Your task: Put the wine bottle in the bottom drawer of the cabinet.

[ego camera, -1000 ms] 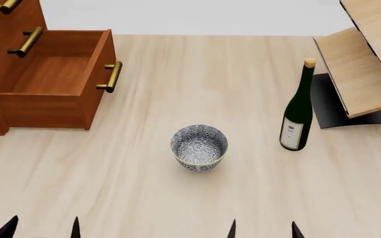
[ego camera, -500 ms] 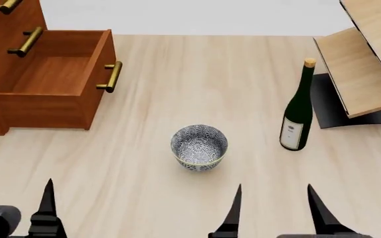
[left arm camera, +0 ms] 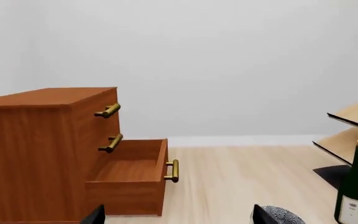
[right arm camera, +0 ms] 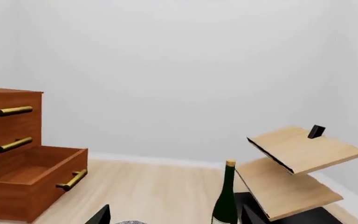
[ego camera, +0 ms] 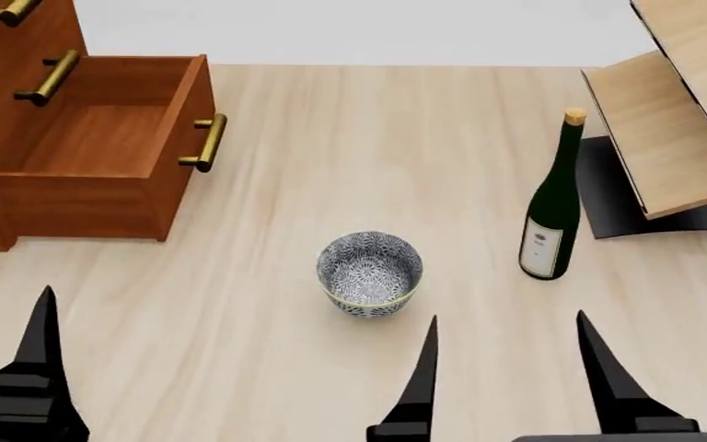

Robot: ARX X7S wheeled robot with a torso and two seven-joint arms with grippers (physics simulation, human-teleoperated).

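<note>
From my seat the thing that matters is where the wine bottle (ego camera: 551,214) stands against my two grippers. It stands upright on the floor, its long axis vertical, cork at the top and white label low on the body, ahead of my right gripper (ego camera: 507,368) and a little to its outer side, just beside the pale wooden rack (ego camera: 666,138). The right gripper is spread wide and holds nothing; both black fingers (ego camera: 608,378) point forward, and the bottle lies beyond the outer one, apart from it. My left gripper (left arm camera: 175,215) is far across from the bottle, so I judge the right arm the nearer and better one for the pick. Only one left finger shows in the head view, but the left wrist view shows two dark tips set wide apart, so I read that gripper as released and empty too. A patterned bowl (ego camera: 370,273) sits ahead of the right gripper's inner finger, between the two arms, and I would want to pass it without a knock. The bottom drawer (ego camera: 108,152) of the cabinet (ego camera: 16,55) is pulled out and empty, ahead of the left gripper and well apart from the bottle. My guess is that a side-on grasp around the bottle's body is needed, since it is tall and slim and may tip.
</note>
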